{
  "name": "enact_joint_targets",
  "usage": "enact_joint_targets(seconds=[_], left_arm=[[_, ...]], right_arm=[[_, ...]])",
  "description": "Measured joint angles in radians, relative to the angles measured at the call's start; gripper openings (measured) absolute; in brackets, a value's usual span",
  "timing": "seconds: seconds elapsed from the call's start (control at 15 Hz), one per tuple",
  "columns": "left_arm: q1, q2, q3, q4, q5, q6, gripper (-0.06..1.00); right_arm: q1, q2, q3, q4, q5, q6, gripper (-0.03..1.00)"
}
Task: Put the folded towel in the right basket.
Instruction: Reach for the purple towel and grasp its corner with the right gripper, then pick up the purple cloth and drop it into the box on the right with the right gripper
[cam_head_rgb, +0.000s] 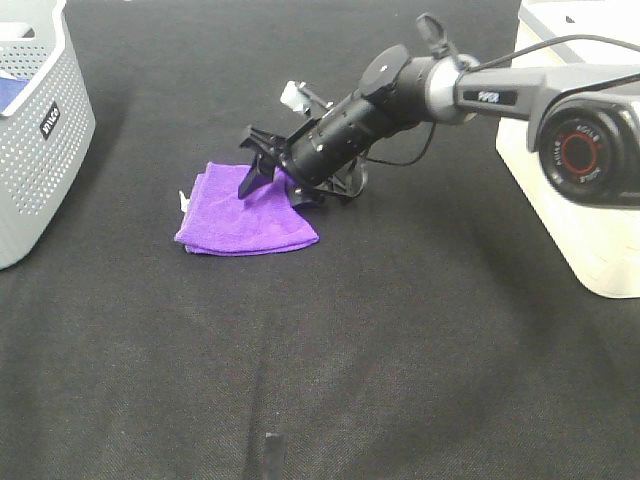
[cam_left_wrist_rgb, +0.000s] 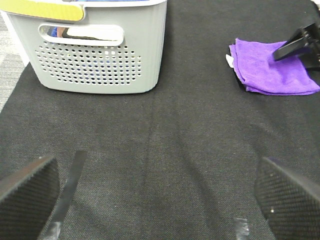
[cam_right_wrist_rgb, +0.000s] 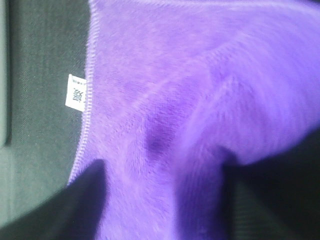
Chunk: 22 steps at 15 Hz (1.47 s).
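Observation:
The folded purple towel (cam_head_rgb: 240, 215) lies flat on the black cloth left of centre, with a white label at its left edge. My right gripper (cam_head_rgb: 272, 188) reaches across from the right and presses down on the towel's upper right part, jaws apart. In the right wrist view the towel (cam_right_wrist_rgb: 165, 75) fills the frame and bunches slightly between the two dark fingers (cam_right_wrist_rgb: 85, 200) of the gripper (cam_right_wrist_rgb: 160, 200). My left gripper (cam_left_wrist_rgb: 160, 200) is open and empty, high over the cloth, far from the towel (cam_left_wrist_rgb: 280, 75). The right basket (cam_head_rgb: 590, 200) is white and stands at the right edge.
A grey perforated basket (cam_head_rgb: 40, 120) stands at the left edge, also in the left wrist view (cam_left_wrist_rgb: 100, 55). The right arm's body (cam_head_rgb: 480, 95) spans from the right basket to the towel. Black cloth (cam_head_rgb: 400, 350) covers the table.

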Motion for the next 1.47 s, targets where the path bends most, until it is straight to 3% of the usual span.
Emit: enact_joint_targets(seconds=[0.07, 0.13, 0.2, 0.27, 0.33, 0.47, 0.6, 0.73, 0.87, 1.2, 1.33, 1.47], left_arm=[[0.0, 0.0, 0.0, -0.008, 0.0, 0.0, 0.99], [0.0, 0.0, 0.0, -0.008, 0.0, -0.002, 0.99], [0.0, 0.0, 0.0, -0.008, 0.0, -0.002, 0.99], [0.0, 0.0, 0.0, -0.008, 0.0, -0.002, 0.99], [0.0, 0.0, 0.0, -0.008, 0.0, -0.004, 0.99], [0.0, 0.0, 0.0, -0.008, 0.0, -0.004, 0.99], [0.0, 0.0, 0.0, -0.002, 0.0, -0.004, 0.99], [0.0, 0.0, 0.0, -0.002, 0.0, -0.004, 0.99], [0.0, 0.0, 0.0, 0.0, 0.0, -0.004, 0.99], [0.0, 0.0, 0.0, 0.03, 0.0, 0.008, 0.99], [0.0, 0.0, 0.0, 0.047, 0.0, 0.01, 0.99], [0.0, 0.0, 0.0, 0.064, 0.0, 0.011, 0.99]], right_arm=[[0.001, 0.006, 0.0, -0.001, -0.008, 0.0, 0.46], [0.001, 0.007, -0.003, -0.033, -0.017, 0.0, 0.26], [0.001, 0.007, -0.003, -0.033, -0.017, 0.0, 0.26], [0.001, 0.011, -0.02, -0.063, -0.007, 0.0, 0.1], [0.005, 0.015, -0.047, -0.093, 0.013, 0.0, 0.08], [0.01, 0.015, -0.128, -0.195, 0.08, 0.0, 0.08], [-0.018, -0.004, -0.265, -0.241, 0.212, 0.0, 0.08], [-0.138, -0.094, -0.495, -0.245, 0.378, 0.0, 0.08], [-0.286, -0.185, -0.638, -0.27, 0.408, 0.004, 0.08], [-0.592, -0.389, -0.655, -0.405, 0.426, 0.052, 0.08], [-0.636, -0.408, -0.611, -0.462, 0.428, 0.052, 0.08], [-0.654, -0.408, -0.487, -0.582, 0.435, 0.061, 0.08]])
